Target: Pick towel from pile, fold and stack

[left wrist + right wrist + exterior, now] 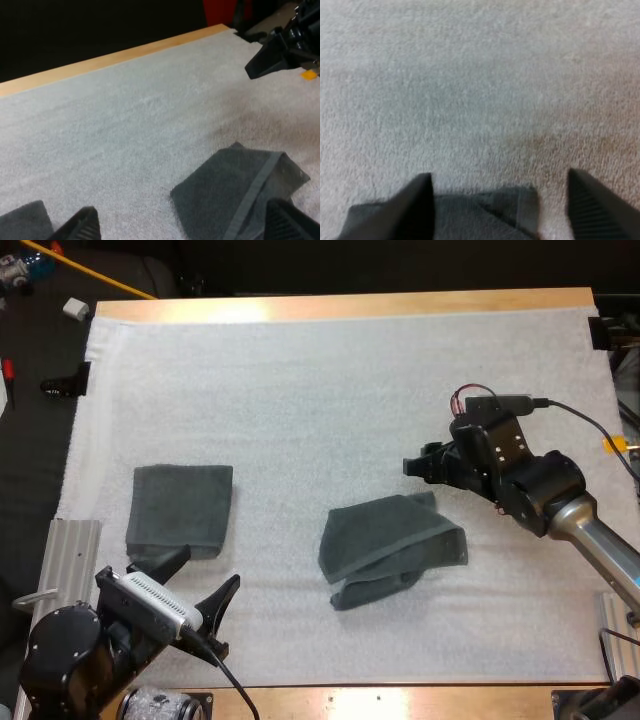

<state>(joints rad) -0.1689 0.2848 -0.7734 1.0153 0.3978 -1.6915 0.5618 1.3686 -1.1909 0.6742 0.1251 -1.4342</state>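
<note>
We see two dark grey-green towels on the white mat (300,390), whose surface is soft and nubby like terry. A strip of pale wooden table (350,305) shows along its far edge.

The folded towel (180,508) lies flat on the left side of the mat as a neat, nearly square shape with straight edges. The loose towel (390,548) sits near the middle, well apart from the folded one. It is doubled over unevenly into a slanted lump, with a flat hemmed band running diagonally across its middle and a fold bulging at its right end.

Our left gripper (210,567) hangs at the near edge of the mat, just by the folded towel's near corner. Its black fingers (80,225) are spread wide with nothing between them. From the left wrist, the loose towel's (235,200) woven hem runs toward one finger.

Our right gripper (420,462) is just beyond the loose towel's far right corner. From its wrist its ribbed fingers (592,205) stand far apart, with that towel's edge (485,215) lying between them, ungrasped.
</note>
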